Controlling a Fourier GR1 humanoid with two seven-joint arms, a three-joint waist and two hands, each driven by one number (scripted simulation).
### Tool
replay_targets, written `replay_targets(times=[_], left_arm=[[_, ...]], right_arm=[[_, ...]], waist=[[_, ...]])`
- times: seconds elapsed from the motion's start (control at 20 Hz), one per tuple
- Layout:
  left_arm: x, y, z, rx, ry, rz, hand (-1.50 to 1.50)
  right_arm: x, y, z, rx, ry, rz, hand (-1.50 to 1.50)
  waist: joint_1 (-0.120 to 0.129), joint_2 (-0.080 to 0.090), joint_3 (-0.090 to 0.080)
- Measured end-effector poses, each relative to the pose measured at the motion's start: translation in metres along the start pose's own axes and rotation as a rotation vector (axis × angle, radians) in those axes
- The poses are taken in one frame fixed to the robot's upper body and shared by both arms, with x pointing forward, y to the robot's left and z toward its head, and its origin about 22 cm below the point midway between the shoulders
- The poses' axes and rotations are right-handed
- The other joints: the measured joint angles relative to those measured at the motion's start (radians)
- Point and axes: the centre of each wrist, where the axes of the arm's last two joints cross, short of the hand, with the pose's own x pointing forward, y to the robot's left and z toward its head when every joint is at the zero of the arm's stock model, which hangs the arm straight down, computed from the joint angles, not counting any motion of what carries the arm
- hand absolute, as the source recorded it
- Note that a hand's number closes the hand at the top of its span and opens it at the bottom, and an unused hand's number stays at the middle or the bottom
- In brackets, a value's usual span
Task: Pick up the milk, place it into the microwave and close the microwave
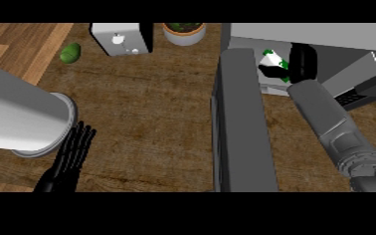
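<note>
Brown wood-grain counter (147, 109) seen from steeply above, with a paler strip at the far left. At the far right, the microwave (308, 35), its door (242, 124) swung open and running as a long grey slab from far to near down the middle right of the view. Right hand (303, 62) reached into the cavity mouth, black fingers curled round the milk (273, 59), a white carton with green markings showing just left of the palm. Milk thus already at or inside the opening, lying immediately to the left of the holding hand, long axis apparently slanting from far left to near right, though mostly hidden by the fingers. Cannot tell whether the carton touches the cavity floor. Nothing else visible within the cavity. Likely step in hand: setting the carton down and letting go, door closing not yet done. For that closing, right hand far nearer to the door than the left. Left hand (70, 157) resting at the near left, fingers straight and together, holding nothing. Across the far edge, a green avocado (70, 53), a grey toaster (121, 38) and a potted plant (183, 31), all well apart from the milk.
</note>
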Motion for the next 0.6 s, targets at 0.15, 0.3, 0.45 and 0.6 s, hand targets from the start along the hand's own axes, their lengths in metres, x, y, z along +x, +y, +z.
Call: replay_targets(times=[0.15,0.3,0.45,0.6], left_arm=[[-0.002,-0.005,-0.001,-0.006,0.002,0.004,-1.50],[-0.003,-0.010,-0.001,-0.016,-0.004,0.018,-1.50],[-0.003,-0.010,-0.002,-0.020,-0.008,0.022,-1.50],[-0.006,-0.011,0.000,-0.028,-0.009,0.033,-1.50]], right_arm=[[0.006,0.004,0.000,0.039,-0.017,-0.032,-1.50],[0.008,0.007,0.003,0.078,-0.036,-0.089,-1.50],[0.011,0.013,0.008,0.100,-0.050,-0.155,-1.50],[0.008,0.020,0.019,0.120,-0.054,-0.216,-1.50]], waist=[[0.000,-0.001,0.000],[-0.003,-0.001,0.001],[-0.009,-0.003,0.001],[-0.019,-0.008,0.000]])
